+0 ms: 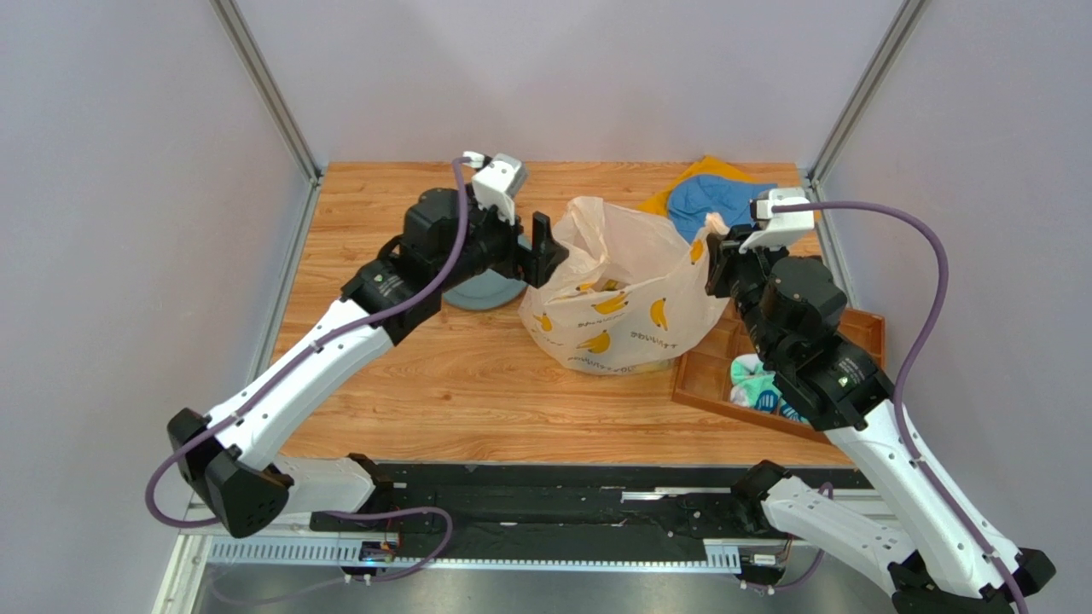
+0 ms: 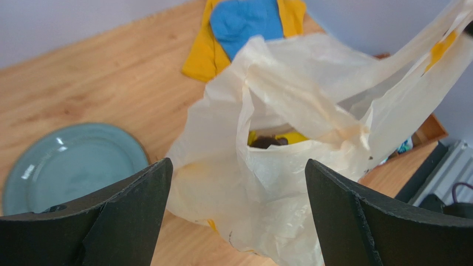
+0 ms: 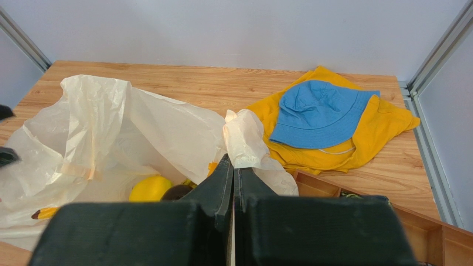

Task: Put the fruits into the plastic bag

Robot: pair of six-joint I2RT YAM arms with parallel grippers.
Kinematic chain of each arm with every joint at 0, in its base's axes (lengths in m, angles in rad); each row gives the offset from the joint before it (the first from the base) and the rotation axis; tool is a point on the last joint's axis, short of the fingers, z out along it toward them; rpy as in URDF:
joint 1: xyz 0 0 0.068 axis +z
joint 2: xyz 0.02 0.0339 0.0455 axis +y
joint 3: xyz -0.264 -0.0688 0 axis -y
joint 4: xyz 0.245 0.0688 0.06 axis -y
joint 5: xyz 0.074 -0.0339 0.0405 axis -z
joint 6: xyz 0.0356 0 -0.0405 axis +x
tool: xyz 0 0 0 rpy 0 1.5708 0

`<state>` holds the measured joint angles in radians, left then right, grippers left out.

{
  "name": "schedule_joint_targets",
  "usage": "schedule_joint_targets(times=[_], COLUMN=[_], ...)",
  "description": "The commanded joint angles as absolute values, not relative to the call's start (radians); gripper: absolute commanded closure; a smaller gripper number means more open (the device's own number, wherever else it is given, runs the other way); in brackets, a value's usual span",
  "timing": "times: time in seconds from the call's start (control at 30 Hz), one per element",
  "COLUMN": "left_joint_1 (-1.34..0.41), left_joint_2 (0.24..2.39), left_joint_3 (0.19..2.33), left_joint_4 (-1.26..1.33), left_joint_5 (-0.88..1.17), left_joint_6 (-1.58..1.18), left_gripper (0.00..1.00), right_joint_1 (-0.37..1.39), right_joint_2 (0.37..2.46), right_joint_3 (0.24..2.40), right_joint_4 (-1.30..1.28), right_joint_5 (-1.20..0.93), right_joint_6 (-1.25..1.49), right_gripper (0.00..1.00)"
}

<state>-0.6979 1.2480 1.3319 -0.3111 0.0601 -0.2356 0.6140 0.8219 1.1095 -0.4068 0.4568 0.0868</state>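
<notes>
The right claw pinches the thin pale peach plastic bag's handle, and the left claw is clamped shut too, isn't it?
Not quite: the left gripper is open. The left wrist view shows its two dark fingers standing wide apart, holding nothing. The rest holds: the right gripper is shut on a handle of the thin pale peach plastic bag.
</notes>
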Motion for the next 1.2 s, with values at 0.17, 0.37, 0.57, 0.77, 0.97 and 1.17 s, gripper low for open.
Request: schedule_joint_targets(times=[0.17, 0.37, 0.57, 0.77, 0.97, 1.17], left_joint_1=[-0.698, -0.698, -0.698, -0.696, -0.692, -0.690], left_joint_2=[1.332, 1.195, 1.080, 1.086, 1.068, 1.048], left_joint_3=[1.321, 1.312, 1.276, 1.204, 1.134, 1.144], left_joint_4=[-0.244, -0.244, -0.236, -0.281, -0.328, -0.336], left_joint_5=[0.302, 0.270, 0.269, 0.152, 0.040, 0.034], left_joint_6=[-0.347, -0.393, -0.431, -0.390, -0.362, -0.325], left_gripper=[0.74, 1.00, 1.00, 1.00, 1.00, 0.27], right_joint_1=[0.611, 0.612, 0.612, 0.612, 0.612, 0.612], right_joint_2=[0.871, 0.911, 0.983, 1.071, 1.097, 1.085], right_joint_3=[1.189, 1.297, 1.362, 1.358, 1.332, 1.345], right_joint_4=[-0.382, -0.388, -0.373, -0.357, -0.385, -0.426], right_joint_5=[0.410, 0.374, 0.368, 0.350, 0.311, 0.269], right_joint_6=[0.094, 0.068, 0.045, 0.049, 0.067, 0.077], right_gripper=[1.00, 1.00, 1.00, 1.00, 0.96, 0.62])
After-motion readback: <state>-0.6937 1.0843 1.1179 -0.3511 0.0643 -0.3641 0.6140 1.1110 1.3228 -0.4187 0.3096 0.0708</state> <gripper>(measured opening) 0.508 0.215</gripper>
